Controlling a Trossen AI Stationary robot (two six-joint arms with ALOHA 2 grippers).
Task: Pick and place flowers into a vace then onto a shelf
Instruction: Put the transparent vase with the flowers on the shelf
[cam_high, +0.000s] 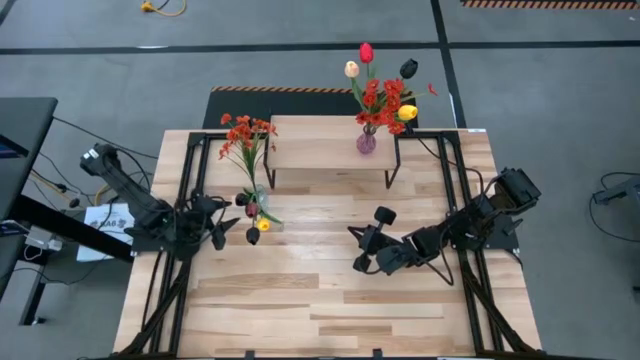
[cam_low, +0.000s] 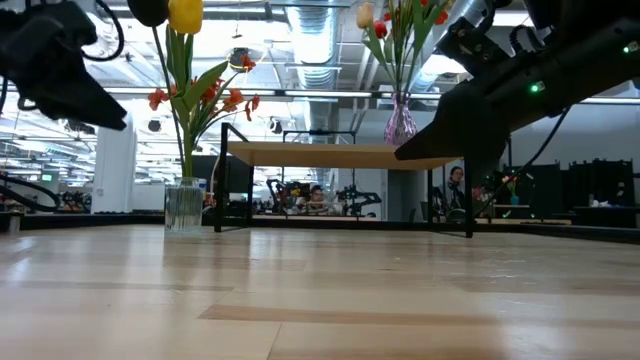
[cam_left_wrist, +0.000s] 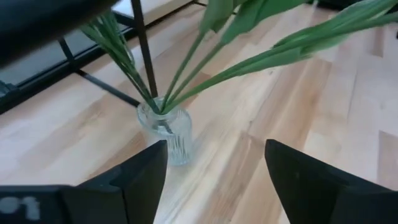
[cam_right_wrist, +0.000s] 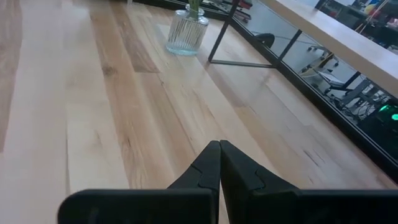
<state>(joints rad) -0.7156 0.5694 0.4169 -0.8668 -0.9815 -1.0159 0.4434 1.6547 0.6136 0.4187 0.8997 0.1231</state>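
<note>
Now the left hand (cam_high: 222, 228) hovers over the desk (cam_high: 330, 300) just beside a clear ribbed glass vase (cam_high: 258, 206), its two fingers (cam_left_wrist: 146, 180) spread apart with nothing between them; in the left wrist view the vase (cam_left_wrist: 166, 132) stands upright on the wood a little beyond the fingertips, green stems fanning out of its mouth. That vase stands in front of the shelf's left legs and holds a loose bunch of flowers (cam_high: 247, 135): sprays of small red-orange blossoms leaning toward the shelf, with a yellow tulip (cam_high: 264, 226) and dark maroon ones drooping toward the left hand. On the shelf (cam_high: 320, 143), near its right end, stands a purple vase (cam_high: 366, 142) with a second bunch (cam_high: 385, 95) of red, cream, yellow and dark tulips plus red-orange sprays. The low view shows both vases upright, the clear one (cam_low: 184, 206) on the desk and the purple one (cam_low: 400, 126) up on the plank top. The right hand (cam_high: 357, 248) waits over the middle-right of the desk, well apart from both vases, its fingers (cam_right_wrist: 208, 171) pressed together and holding nothing.
</note>
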